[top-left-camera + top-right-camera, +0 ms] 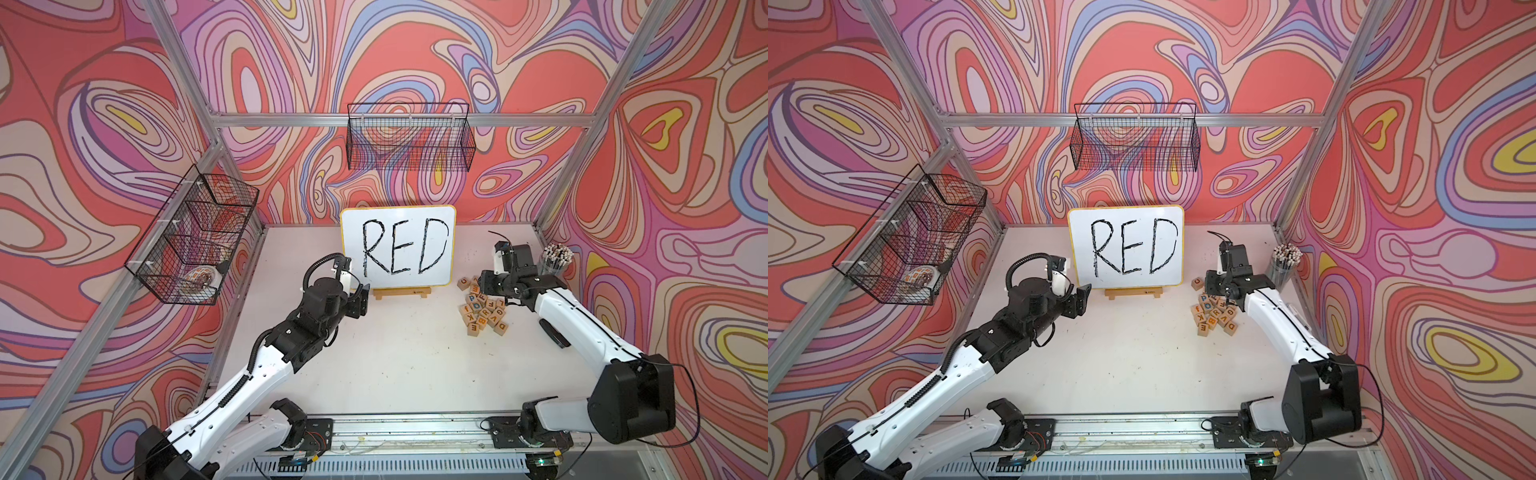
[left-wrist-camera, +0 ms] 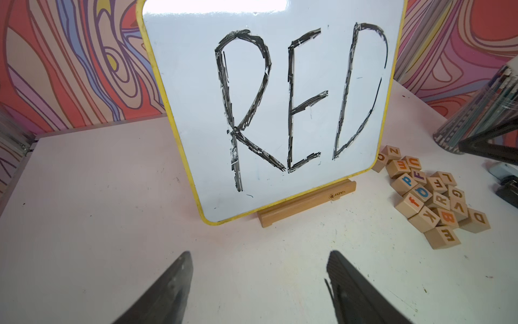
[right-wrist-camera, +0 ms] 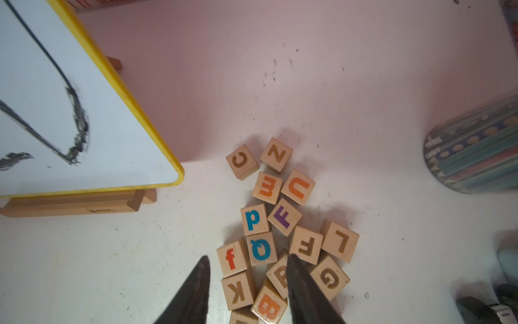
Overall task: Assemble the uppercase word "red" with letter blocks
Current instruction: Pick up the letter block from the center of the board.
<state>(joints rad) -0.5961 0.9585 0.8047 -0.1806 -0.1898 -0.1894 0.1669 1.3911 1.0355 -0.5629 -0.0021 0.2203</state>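
Observation:
The letter blocks (image 1: pixel 484 309) lie in a loose pile on the white table, right of the board stand, seen in both top views (image 1: pixel 1217 313). A brown R block (image 2: pixel 442 199) sits mid-pile. A brown D block (image 2: pixel 478 218) and a brown E block (image 2: pixel 445 237) lie at the pile's near edge. My right gripper (image 3: pixel 249 257) hangs just over the pile, jaws apart, with the K, B and R blocks (image 3: pixel 280 273) showing between its fingers. My left gripper (image 2: pixel 260 254) is open over bare table in front of the board, holding nothing.
A yellow-rimmed whiteboard (image 1: pixel 399 249) with handwritten RED stands on a wooden stand at the back centre. A cup of pencils (image 1: pixel 555 259) stands close behind the right arm. Wire baskets hang on the back wall (image 1: pixel 409 137) and the left wall (image 1: pixel 195 237).

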